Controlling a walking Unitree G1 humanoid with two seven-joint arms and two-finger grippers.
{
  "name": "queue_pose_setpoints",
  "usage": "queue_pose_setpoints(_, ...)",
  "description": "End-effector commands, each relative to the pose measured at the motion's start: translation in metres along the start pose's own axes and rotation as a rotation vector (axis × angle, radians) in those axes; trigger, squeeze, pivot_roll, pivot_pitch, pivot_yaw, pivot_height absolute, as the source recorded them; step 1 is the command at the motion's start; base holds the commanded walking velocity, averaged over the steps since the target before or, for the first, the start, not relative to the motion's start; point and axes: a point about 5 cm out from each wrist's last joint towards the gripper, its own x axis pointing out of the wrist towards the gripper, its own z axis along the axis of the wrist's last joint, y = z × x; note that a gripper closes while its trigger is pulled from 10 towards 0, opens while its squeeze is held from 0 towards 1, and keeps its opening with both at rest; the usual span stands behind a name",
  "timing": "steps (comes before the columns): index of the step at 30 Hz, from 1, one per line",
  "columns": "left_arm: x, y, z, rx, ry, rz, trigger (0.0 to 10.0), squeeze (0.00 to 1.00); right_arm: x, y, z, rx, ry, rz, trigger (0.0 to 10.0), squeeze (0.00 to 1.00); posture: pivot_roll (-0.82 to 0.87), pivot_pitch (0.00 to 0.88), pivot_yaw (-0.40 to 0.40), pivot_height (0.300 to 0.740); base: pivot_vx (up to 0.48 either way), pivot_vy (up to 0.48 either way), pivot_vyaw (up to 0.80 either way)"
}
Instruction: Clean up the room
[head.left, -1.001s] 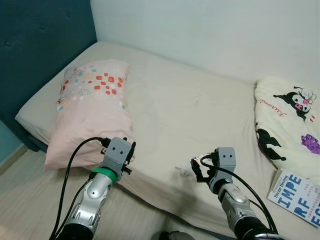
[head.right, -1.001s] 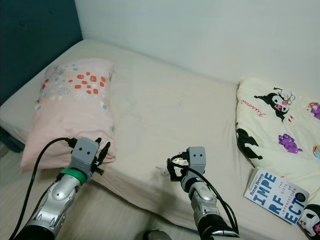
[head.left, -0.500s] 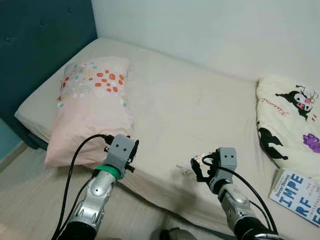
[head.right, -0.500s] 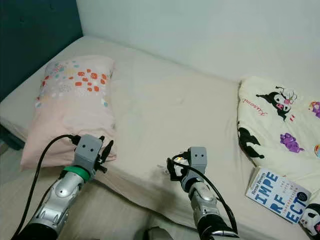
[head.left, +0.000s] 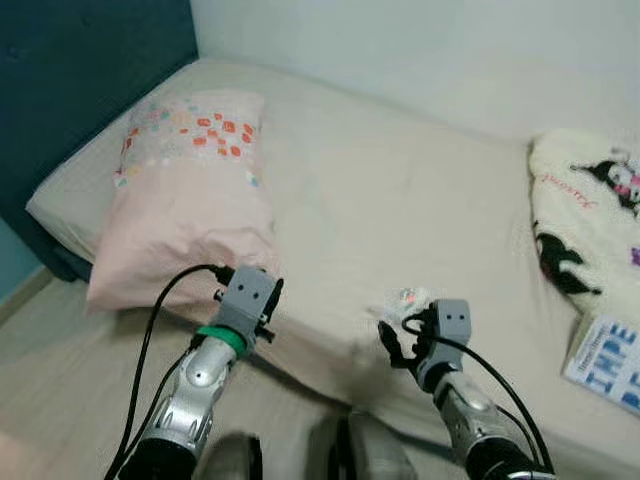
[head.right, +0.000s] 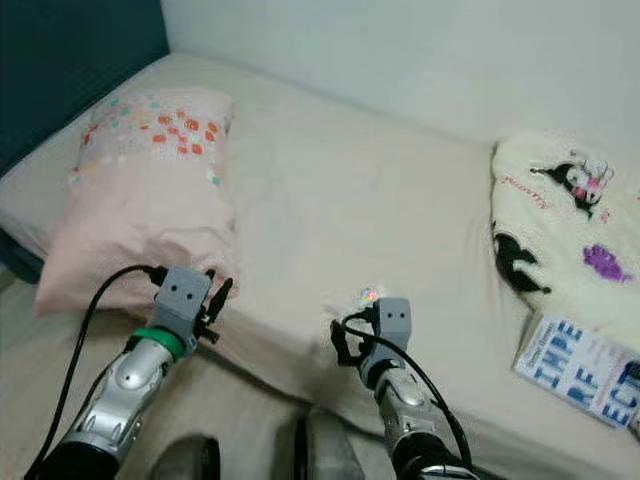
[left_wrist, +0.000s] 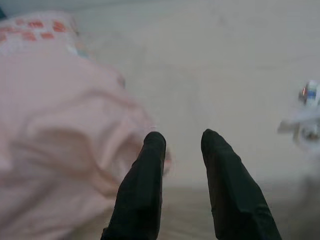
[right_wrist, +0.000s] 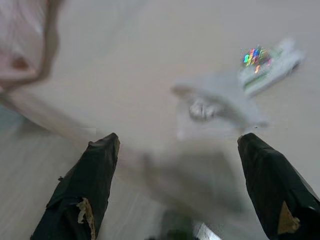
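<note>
My right gripper (right_wrist: 177, 187) spread wide, wrapper scrap (right_wrist: 220, 102) just ahead on bed (head.left: 400, 200). Left gripper (left_wrist: 182, 145) narrowly parted, idle. Next, I judge: advance, pinch wrapper.

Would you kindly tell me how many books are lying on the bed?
1. The book, white with blue lettering, lies near the bed's front edge on the robot's right, beside the cartoon-print blanket; others may be hidden.

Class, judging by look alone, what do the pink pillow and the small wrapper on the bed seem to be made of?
The pink pillow: soft woven fabric, matte, with creases and sagging folds. The wrapper: probably thin plastic film, crumpled, with a shiny rainbow glint; blur leaves it uncertain.
</note>
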Motion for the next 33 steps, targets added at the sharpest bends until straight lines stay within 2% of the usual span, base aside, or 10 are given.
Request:
queue_pose_setpoints(1, -0.002, -0.003, -0.005, 0.005, 0.026, -0.016, 10.0, 0.0, -0.001, -0.004, -0.001, 0.017, 0.004, -0.024, 10.0, 0.0, -0.01, 0.026, -0.011, 0.605, 0.0, 0.0, 0.0)
queue_pose_setpoints(7, -0.003, -0.004, -0.004, 0.008, 0.026, -0.021, 10.0, 0.0, 0.007, -0.004, 0.015, -0.003, -0.032, -0.038, 10.0, 0.0, -0.01, 0.032, -0.008, 0.605, 0.0, 0.0, 0.0)
queue_pose_setpoints(14, -0.007, -0.004, -0.004, 0.012, 0.029, -0.022, 10.0, 0.0, 0.025, 0.005, 0.066, -0.131, -0.199, -0.036, 10.0, 0.0, 0.01, 0.048, -0.008, 0.605, 0.0, 0.0, 0.0)
queue_pose_setpoints(19, -0.012, -0.004, -0.005, 0.011, 0.033, -0.019, 10.0, 0.0, 0.031, 0.002, 0.081, -0.069, -0.201, -0.083, 10.0, 0.0, 0.02, 0.071, -0.011, 0.605, 0.0, 0.0, 0.0)
queue_pose_setpoints(20, -0.013, -0.004, -0.005, 0.01, 0.034, -0.019, 10.0, 0.0, 0.032, 0.0, 0.079, -0.044, -0.18, -0.107, 10.0, 0.23, 0.02, 0.09, -0.012, 0.605, 0.0, 0.0, 0.0)
queue_pose_setpoints(22, -0.015, -0.005, -0.005, 0.009, 0.037, -0.019, 10.0, 0.0, 0.032, -0.002, 0.078, -0.013, -0.163, -0.129, 10.0, 0.27, 0.02, 0.093, -0.012, 0.605, 0.0, 0.0, 0.0)
queue_pose_setpoints(23, -0.017, -0.005, -0.006, 0.009, 0.04, -0.02, 10.0, 0.0, 0.033, -0.002, 0.076, 0.015, -0.147, -0.149, 10.0, 0.48, 0.03, 0.104, -0.013, 0.605, 0.0, 0.0, 0.0)
queue_pose_setpoints(24, -0.02, -0.005, -0.007, 0.009, 0.044, -0.021, 10.0, 0.0, 0.034, -0.002, 0.075, 0.036, -0.137, -0.164, 10.0, 1.0, 0.03, 0.107, -0.013, 0.605, 0.0, 0.0, 0.0)
queue_pose_setpoints(32, -0.03, -0.005, -0.01, 0.013, 0.068, -0.022, 10.0, 0.0, 0.032, -0.005, 0.064, 0.188, -0.099, -0.275, 10.0, 0.96, 0.03, 0.158, -0.019, 0.605, 0.0, 0.0, 0.0)
queue_pose_setpoints(33, -0.031, -0.004, -0.01, 0.014, 0.069, -0.02, 10.0, 0.0, 0.032, -0.006, 0.062, 0.218, -0.094, -0.287, 10.0, 0.53, 0.03, 0.162, -0.016, 0.605, 0.0, 0.0, 0.0)
